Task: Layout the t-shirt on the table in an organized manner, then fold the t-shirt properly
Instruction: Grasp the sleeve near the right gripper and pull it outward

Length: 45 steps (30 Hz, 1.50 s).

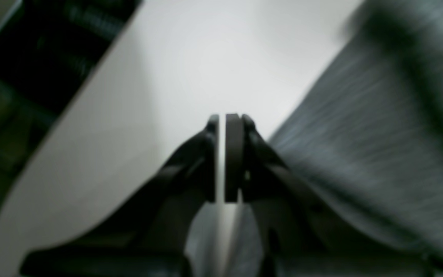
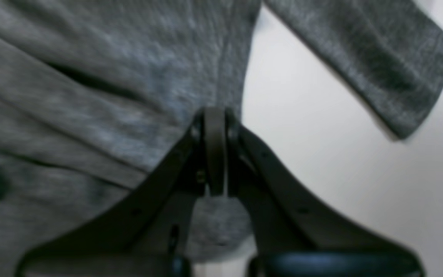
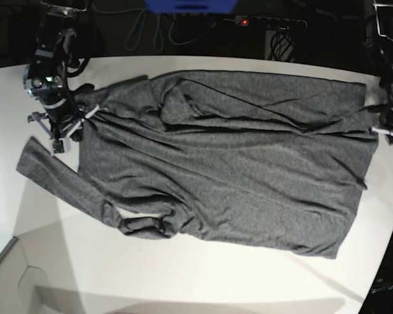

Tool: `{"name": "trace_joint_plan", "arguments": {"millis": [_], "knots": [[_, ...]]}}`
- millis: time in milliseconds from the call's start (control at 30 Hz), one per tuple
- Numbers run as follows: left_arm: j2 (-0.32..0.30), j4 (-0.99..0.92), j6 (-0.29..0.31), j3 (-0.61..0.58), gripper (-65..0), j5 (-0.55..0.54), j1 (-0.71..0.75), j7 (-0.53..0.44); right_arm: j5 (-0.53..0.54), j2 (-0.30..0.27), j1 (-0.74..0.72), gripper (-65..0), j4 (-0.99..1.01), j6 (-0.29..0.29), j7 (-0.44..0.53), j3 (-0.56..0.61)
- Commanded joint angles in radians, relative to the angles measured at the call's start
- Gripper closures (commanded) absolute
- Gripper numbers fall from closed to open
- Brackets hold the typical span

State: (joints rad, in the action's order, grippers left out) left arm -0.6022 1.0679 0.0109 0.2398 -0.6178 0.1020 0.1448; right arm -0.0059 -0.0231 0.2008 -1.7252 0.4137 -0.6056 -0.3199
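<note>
Two arms: one at each end of the shirt, both low over the table.
Shirt (image 3: 229, 163): dark grey heathered knit, lying lengthwise across the middle of the table, mostly flat, with long creases running along its upper part in the base view.
Sleeve (image 3: 65, 180): stretched out on the table at the base view's left, bending back toward the body, its end lying flat at the far left, away from the body.
Writing: no print, label or brand can be read on the shirt; wrist views are blurred.
Table (image 3: 183, 275): white, curved edge, bare surface on every side of the shirt.
Containers: nothing of that kind shows on the table.
Right gripper (image 2: 214, 115): jaws pressed fully together; tips sit over the shirt's edge near the sleeve and shoulder. Whether cloth is pinched between them cannot be told.
Left gripper (image 1: 223, 119): jaws nearly together, a thin slit of white table visible between them; nothing seen in the slit. It stands over bare table just beside the shirt's edge (image 1: 360, 134).
Background: dark, with cables and a small red light beyond the table's far edge in the base view.
</note>
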Motion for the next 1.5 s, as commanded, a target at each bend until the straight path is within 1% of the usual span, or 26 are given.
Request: {"name": "trace_joint_plan", "arguments": {"millis": [0, 133, 233, 267, 400, 567, 633, 667, 800, 833, 900, 1067, 1100, 1233, 1267, 1367, 1400, 1467], "knots": [[-0.029, 0.042, -0.002, 0.01, -2.6, 0.0, 0.006, -0.024, 0.011, -0.001, -0.002, 0.0, -0.043, -0.002, 0.025, 0.003], [-0.028, 0.156, -0.004, 0.01, -2.6, 0.0, 0.048, -0.024, 0.011, 0.002, -0.007, 0.0, -0.094, -0.002, 0.019, 0.008], [-0.023, 0.197, -0.004, 0.01, -2.6, 0.0, 0.041, -0.024, 0.011, -0.004, -0.05, 0.0, -0.065, -0.002, 0.014, 0.051], [-0.017, 0.2, -0.004, 0.007, -2.6, 0.0, 0.04, -0.024, 0.011, -0.005, -0.068, 0.0, -0.043, -0.002, 0.014, 0.061], [0.044, 0.225, -0.004, 0.007, -2.6, 0.008, -0.009, -0.023, 0.007, -0.011, -0.18, 0.0, 0.086, -0.002, 0.014, 0.066], [0.057, 0.262, -0.004, 0.008, -2.6, 0.008, -0.008, -0.023, 0.007, -0.131, -0.335, 0.0, 0.29, -0.002, 0.02, 0.064], [0.055, 0.268, -0.004, 0.01, -2.6, 0.005, 0.014, -0.023, 0.007, -0.199, -0.406, 0.0, 0.402, -0.003, 0.025, 0.064], [0.054, 0.272, -0.004, 0.011, -2.6, 0.003, 0.02, -0.023, 0.007, -0.222, -0.436, 0.0, 0.454, -0.003, 0.025, 0.064], [0.058, 0.278, -0.004, 0.102, -2.6, 0.005, 0.066, -0.023, 0.008, -0.301, -0.533, 0.0, 0.655, -0.005, 0.026, 0.063], [0.058, 0.278, -0.004, 0.12, -2.6, 0.002, 0.074, -0.023, 0.008, -0.312, -0.547, 0.0, 0.695, -0.005, 0.031, 0.063], [0.06, 0.275, -0.004, 0.142, -2.6, 0.0, 0.075, -0.023, 0.008, -0.323, -0.565, 0.0, 0.77, -0.005, 0.072, 0.063], [0.06, 0.277, -0.004, 0.157, -2.6, 0.0, 0.101, -0.023, 0.007, -0.321, -0.582, 0.0, 0.888, -0.006, 0.186, 0.069], [0.06, 0.278, -0.004, 0.168, -2.6, 0.0, 0.112, -0.023, 0.007, -0.317, -0.607, 0.0, 0.914, -0.006, 0.206, 0.069], [0.06, 0.292, -0.006, 0.18, -2.6, 0.0, 0.15, -0.023, 0.007, -0.265, -0.751, 0.0, 1.085, -0.006, 0.315, 0.072], [0.06, 0.311, -0.006, 0.181, -2.6, 0.0, 0.17, -0.023, 0.007, -0.246, -0.8, 0.0, 1.14, -0.006, 0.347, 0.078], [0.061, 0.369, -0.007, 0.238, -2.6, 0.0, 0.247, -0.023, 0.007, -0.191, -0.937, 0.0, 1.29, -0.006, 0.43, 0.164], [0.072, 0.394, -0.007, 0.261, -2.6, 0.0, 0.278, -0.023, 0.007, -0.165, -0.978, 0.0, 1.341, -0.006, 0.462, 0.207], [0.106, 0.447, -0.007, 0.31, -2.6, -0.001, 0.325, -0.023, 0.007, -0.094, -1.046, 0.0, 1.416, -0.006, 0.537, 0.298]]}}
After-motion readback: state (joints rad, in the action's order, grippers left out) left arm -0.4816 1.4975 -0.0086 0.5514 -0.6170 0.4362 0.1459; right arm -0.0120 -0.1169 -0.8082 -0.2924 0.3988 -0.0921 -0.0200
